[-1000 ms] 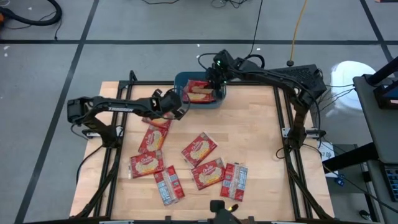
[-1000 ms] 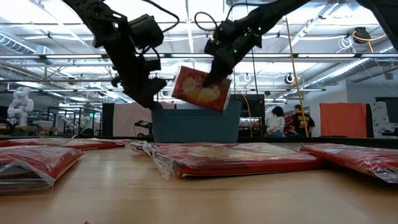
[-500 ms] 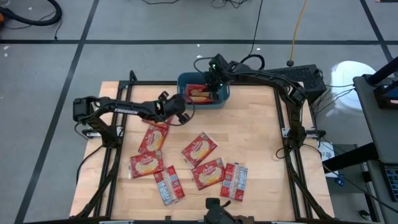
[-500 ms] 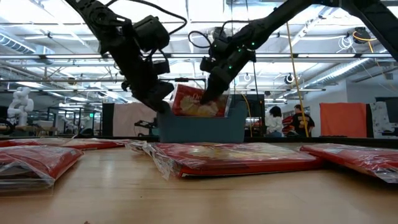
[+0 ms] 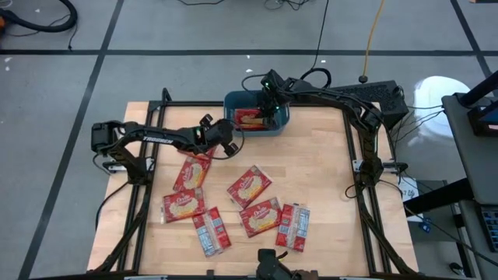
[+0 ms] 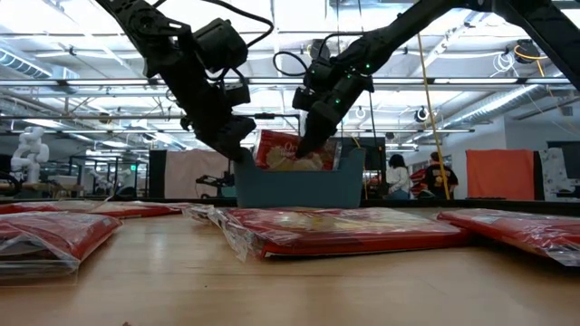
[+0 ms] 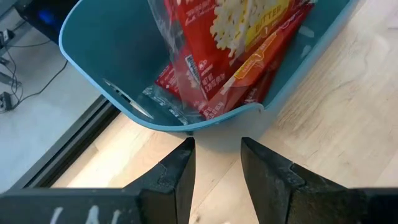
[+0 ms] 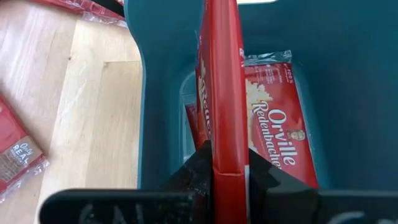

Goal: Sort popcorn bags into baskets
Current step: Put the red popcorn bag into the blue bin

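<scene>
Landmark: the blue tub sits at the far edge of the wooden table, and every place below is given from it.
In the tub: at least two red popcorn bags; one lies flat on the floor of the tub, and another stands on edge on top of it.
Right gripper: directly over the tub, jaws pinching the top edge of the upright bag, which is well down between the walls; in the low view only its upper part shows above the rim.
Left gripper: just outside the tub's near wall, jaws spread a little, with nothing between them.
Still on the table: seven bags lie loose in a cluster well in front of the tub, toward the near edge; two of them show their paler backs.
Progress: my judgement is that less than half is done, as the upright bag is not yet released and seven more wait.
Change from a second ago: the held bag hung tilted above the rim then and is now lowered into the tub; the tub has slid a little to the right; the left gripper has come closer to the tub's near wall.
Next need: probably releasing the bag so it falls flat.
</scene>
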Controlling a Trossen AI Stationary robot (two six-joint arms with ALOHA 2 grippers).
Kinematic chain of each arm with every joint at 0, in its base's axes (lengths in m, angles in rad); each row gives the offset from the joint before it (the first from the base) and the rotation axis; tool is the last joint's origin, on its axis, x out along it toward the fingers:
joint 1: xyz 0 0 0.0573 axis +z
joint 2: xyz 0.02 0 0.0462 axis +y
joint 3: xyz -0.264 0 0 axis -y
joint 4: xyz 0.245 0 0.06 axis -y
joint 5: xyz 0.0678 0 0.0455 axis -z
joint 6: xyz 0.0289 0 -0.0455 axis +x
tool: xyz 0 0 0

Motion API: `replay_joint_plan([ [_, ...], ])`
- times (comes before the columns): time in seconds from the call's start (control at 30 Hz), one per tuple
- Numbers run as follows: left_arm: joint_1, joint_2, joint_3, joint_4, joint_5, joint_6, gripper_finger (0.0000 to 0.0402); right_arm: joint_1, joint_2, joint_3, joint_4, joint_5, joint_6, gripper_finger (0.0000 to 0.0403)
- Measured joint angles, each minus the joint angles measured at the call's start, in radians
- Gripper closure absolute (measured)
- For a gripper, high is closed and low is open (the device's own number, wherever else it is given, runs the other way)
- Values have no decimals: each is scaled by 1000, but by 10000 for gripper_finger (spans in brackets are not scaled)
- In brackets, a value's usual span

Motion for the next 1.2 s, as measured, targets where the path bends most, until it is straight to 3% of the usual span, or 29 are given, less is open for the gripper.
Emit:
replay_joint_plan([
  [0.2,0,0,0,7,0,-1,268,1,3,-1,7,1,-5,359],
  [0.43,0,-1,0,9,0,-3,268,1,3,-1,30,6,-28,320],
  [0.63,0,-1,0,9,-1,-3,268,2,3,-1,67,133,-49,284],
  [0.77,0,-1,0,9,-1,-3,268,2,3,-1,81,138,-48,270],
  [1.03,-10,-1,0,3,-1,-3,268,38,-3,-1,33,132,29,280],
  [1.2,-28,-1,0,9,-1,-2,268,62,-2,-12,-4,130,23,316],
])
